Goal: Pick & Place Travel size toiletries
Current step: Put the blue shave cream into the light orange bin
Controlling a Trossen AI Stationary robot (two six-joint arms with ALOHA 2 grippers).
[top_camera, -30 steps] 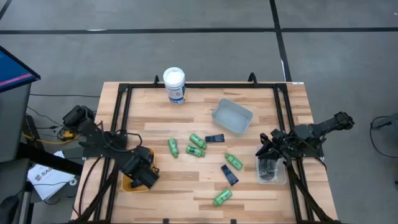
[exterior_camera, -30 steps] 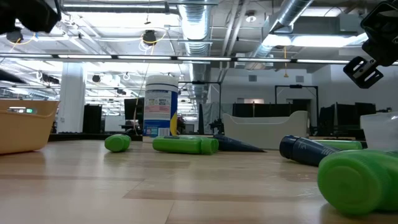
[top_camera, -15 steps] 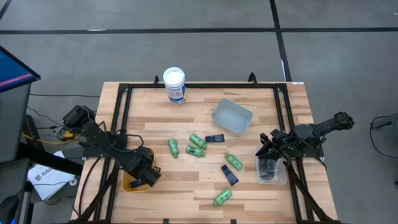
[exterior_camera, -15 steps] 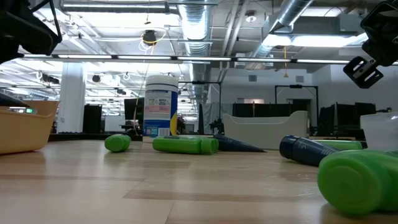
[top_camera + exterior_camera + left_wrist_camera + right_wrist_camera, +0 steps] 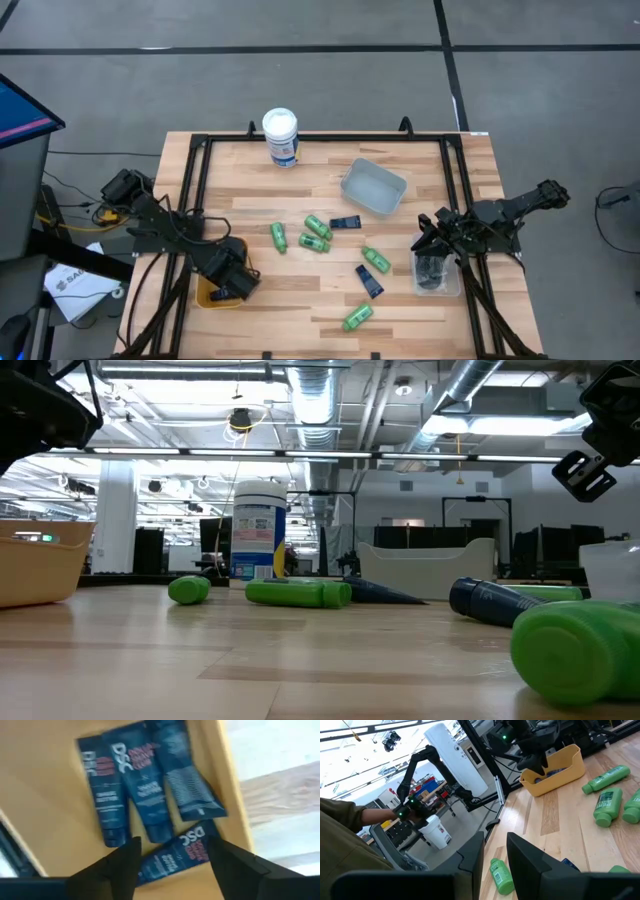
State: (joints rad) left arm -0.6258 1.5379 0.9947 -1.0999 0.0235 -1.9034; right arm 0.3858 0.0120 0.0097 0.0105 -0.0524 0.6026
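My left gripper (image 5: 228, 275) points down into the yellow bin (image 5: 212, 297) at the table's left and is open. In its wrist view several dark navy tubes lie flat on the bin's floor (image 5: 50, 795). One tube (image 5: 175, 859) lies between the open fingertips of my left gripper (image 5: 173, 845), which are not closed on it. Green bottles (image 5: 314, 242) and navy tubes (image 5: 369, 281) lie on their sides on the wooden table. My right gripper (image 5: 432, 240) hangs level at the table's right, its fingers slightly apart around nothing.
A clear box (image 5: 437, 272) with dark tins stands under the right arm. A pale tray (image 5: 373, 187) sits at the far right and a tall white canister (image 5: 281, 137) at the far edge. A green bottle (image 5: 357, 317) lies near the front edge. A black frame rims the table.
My left gripper has sunk a little lower over the yellow bin and is still moving. The things on the table have kept their places.
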